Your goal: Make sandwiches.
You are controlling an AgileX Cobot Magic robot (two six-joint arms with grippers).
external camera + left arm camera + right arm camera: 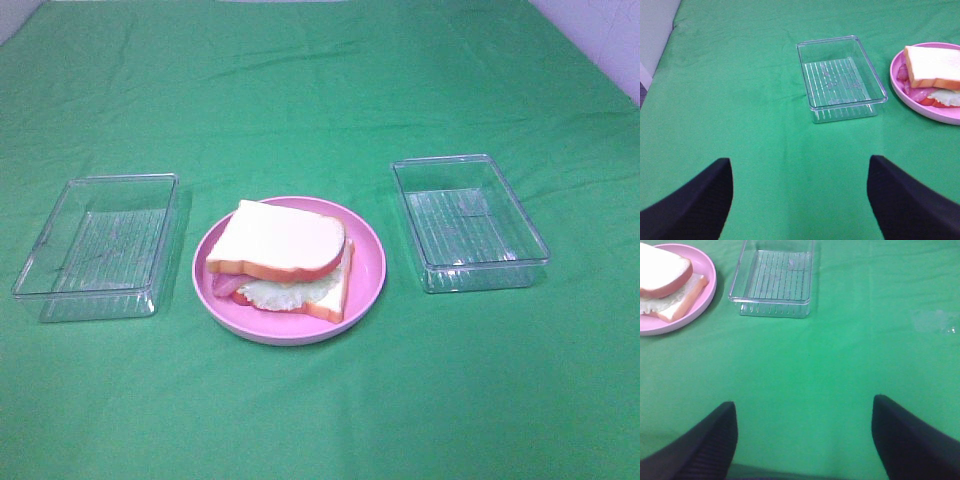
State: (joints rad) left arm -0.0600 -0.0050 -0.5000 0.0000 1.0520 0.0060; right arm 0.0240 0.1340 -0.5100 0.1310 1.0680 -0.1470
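While both arms hang back over the near green counter (320, 410), the left claw (800, 200) and right claw (802, 440) stand spread wide, holding nothing. Farther in, the sandwich (285, 258) sits assembled on the pink plate (368, 275), between two clear trays (97, 246) (468, 222).

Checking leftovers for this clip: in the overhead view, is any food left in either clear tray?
No. Both the left tray and the right tray show only bare ribbed bottoms, while the sandwich sits on the pink plate.
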